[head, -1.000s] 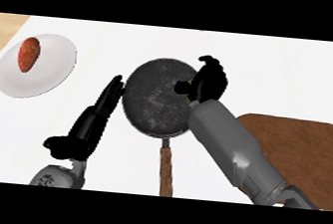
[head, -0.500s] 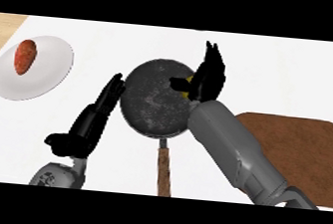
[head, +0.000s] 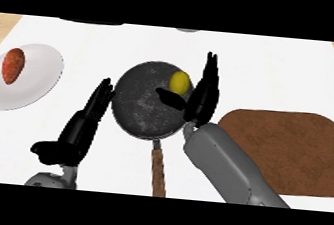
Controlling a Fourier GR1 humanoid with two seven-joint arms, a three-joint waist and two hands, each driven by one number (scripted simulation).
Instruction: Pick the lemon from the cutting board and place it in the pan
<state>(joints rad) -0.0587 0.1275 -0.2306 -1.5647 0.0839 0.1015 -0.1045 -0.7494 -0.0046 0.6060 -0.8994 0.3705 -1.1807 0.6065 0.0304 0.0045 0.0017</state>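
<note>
Lemon: lies inside the pan, upper right part of its dark base, just right of frame centre; no finger touches it. Cutting board, lower right: carries nothing. Right hand: over the pan's right rim, fingers straight and pointing up-frame, holding nothing, thumb reaching left over the pan. Left hand: lower left beside the pan, fingers relaxed, resting. Plate, upper left: holds a reddish-brown item. Handling note: the placing looks done; the right hand would best lift straight up and back, clear of lemon and rim, so nothing gets nudged.
</note>
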